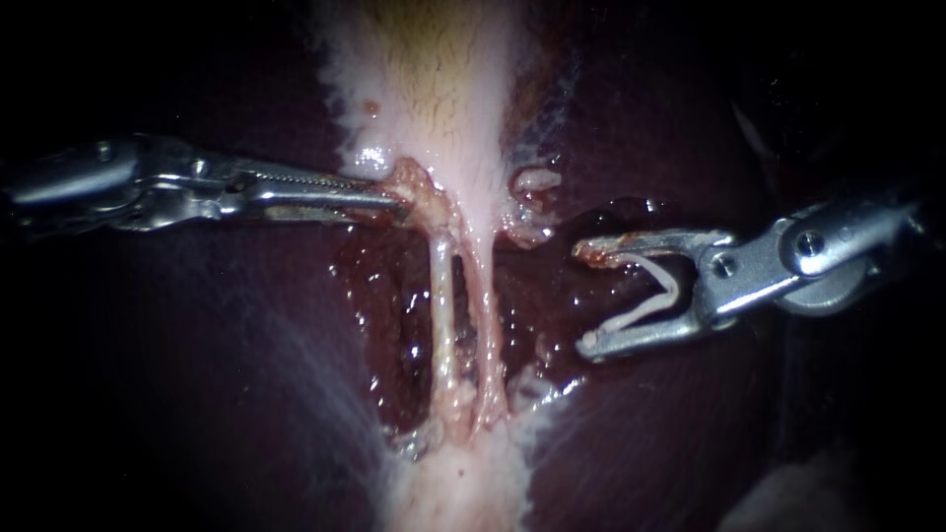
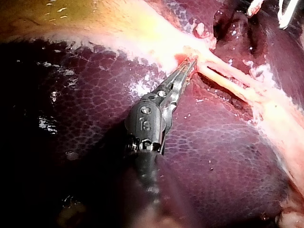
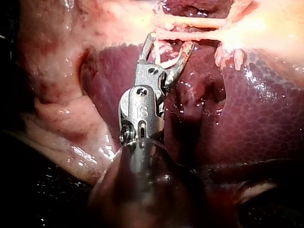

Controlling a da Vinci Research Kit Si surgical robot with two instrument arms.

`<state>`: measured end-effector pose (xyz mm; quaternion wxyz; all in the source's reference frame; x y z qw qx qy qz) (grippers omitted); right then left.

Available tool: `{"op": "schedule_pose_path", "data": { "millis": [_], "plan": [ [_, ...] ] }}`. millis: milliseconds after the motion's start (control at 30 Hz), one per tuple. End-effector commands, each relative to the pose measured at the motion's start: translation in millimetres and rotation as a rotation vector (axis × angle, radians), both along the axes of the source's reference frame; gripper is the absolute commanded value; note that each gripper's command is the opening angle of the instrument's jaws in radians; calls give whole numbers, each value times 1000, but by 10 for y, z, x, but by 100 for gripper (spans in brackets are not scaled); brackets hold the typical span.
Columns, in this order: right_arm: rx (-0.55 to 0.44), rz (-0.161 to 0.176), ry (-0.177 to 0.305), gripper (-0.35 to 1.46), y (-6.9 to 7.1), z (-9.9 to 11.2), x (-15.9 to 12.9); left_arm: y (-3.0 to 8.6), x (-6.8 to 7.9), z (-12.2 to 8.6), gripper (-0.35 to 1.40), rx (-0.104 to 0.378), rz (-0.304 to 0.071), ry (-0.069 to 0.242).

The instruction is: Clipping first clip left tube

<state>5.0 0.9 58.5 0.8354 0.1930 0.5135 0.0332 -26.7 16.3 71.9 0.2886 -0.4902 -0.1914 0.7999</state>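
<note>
Two pale tubes run down from the gallbladder (image 1: 434,89): the left tube (image 1: 443,296) and the right tube (image 1: 485,315). My left instrument (image 1: 394,203) is shut on pinkish tissue at the gallbladder's lower end, just above the tubes; it also shows in the left wrist view (image 2: 189,66). My right instrument (image 1: 583,296) holds a white V-shaped clip (image 1: 645,296), its jaws standing wide apart. It sits to the right of both tubes and touches neither. In the right wrist view its jaws (image 3: 170,42) stand just short of the tubes (image 3: 190,23).
Dark red liver (image 1: 197,374) surrounds the dissected bed around the tubes. Wet raw tissue (image 1: 384,296) lies left of the tubes. Small pale tags (image 1: 535,179) hang at the gallbladder's right edge, above the right instrument's jaws.
</note>
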Motion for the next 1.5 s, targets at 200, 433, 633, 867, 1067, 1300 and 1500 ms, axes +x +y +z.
{"op": "schedule_pose_path", "data": {
  "millis": [200, 433, 633, 867, 1067, 1300, 1500],
  "plan": [
    [0, 0, 0, 50, 0, 0, 0, 0, 0, 0, -35, 0, 1, 0],
    [0, 0, 0, 50, 1, 1, 0, -2, 5, -6, -35, 1, 3, -2],
    [0, 0, 0, 50, 1, 1, 0, 1, 29, -33, -35, 11, 9, -5],
    [0, 0, 0, 50, 1, 1, 0, 19, 67, -74, -35, 3, -33, -9],
    [0, 1, -1, 50, 1, 1, 1, 24, 76, -93, -35, -10, -40, -13],
    [1, -1, 0, 50, 0, -1, 5, 22, 75, -91, -35, -12, -41, -12],
    [0, -4, 2, 50, -3, -2, 22, 21, 75, -92, -35, -12, -42, -11]
  ]
}}
